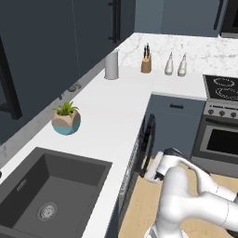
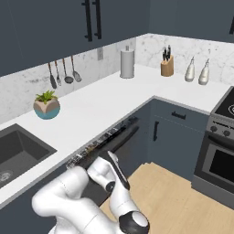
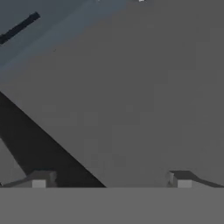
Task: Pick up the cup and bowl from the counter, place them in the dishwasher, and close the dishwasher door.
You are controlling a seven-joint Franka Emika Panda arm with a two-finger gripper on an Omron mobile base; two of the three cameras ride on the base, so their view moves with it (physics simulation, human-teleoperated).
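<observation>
Claw (image 3: 111, 181) open, dishwasher door (image 2: 119, 141) near-upright

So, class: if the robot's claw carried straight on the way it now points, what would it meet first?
Most likely the flat dark blue-grey dishwasher door: the open claw faces that panel closely, though depth is unclear.

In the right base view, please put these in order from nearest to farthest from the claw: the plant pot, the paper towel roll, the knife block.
The claw is low, at the dishwasher door.
1. Plant pot, on the counter near the sink.
2. Paper towel roll, further back by the wall.
3. Knife block, in the far corner.
</observation>
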